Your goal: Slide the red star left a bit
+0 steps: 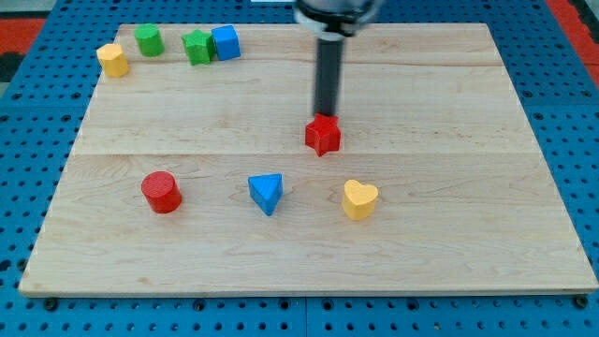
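My tip touches the far edge of the red star, mid-board — no fingers to report. Eight blocks: two red, two blue, two green, two yellow — the other red a cylinder.

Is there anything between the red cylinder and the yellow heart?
Yes, in the camera view the blue triangle lies between the red cylinder and the yellow heart, touching neither.
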Motion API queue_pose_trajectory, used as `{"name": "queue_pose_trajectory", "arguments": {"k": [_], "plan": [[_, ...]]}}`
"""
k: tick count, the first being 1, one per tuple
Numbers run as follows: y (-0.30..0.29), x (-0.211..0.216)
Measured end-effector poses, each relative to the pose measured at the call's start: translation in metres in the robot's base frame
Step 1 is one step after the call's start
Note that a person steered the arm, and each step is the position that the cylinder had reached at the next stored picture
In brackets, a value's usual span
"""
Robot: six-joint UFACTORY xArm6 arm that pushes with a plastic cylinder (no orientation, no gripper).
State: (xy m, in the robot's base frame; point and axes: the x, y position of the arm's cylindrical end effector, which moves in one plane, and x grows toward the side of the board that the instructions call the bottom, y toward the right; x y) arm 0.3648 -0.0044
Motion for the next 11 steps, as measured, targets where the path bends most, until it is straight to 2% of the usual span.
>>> {"name": "queue_pose_trajectory", "arguments": {"k": [1,2,3,5,6,7,8,9,10,11], "plan": [[-0.064,0.008],[-0.007,0.047],[0.046,0.040],[0.120,0.054],[0.079,-0.006],[0.053,-0.091],[-0.028,-0.151],[-0.075,-0.172],[-0.131,-0.170],[-0.118,-0.143]]}}
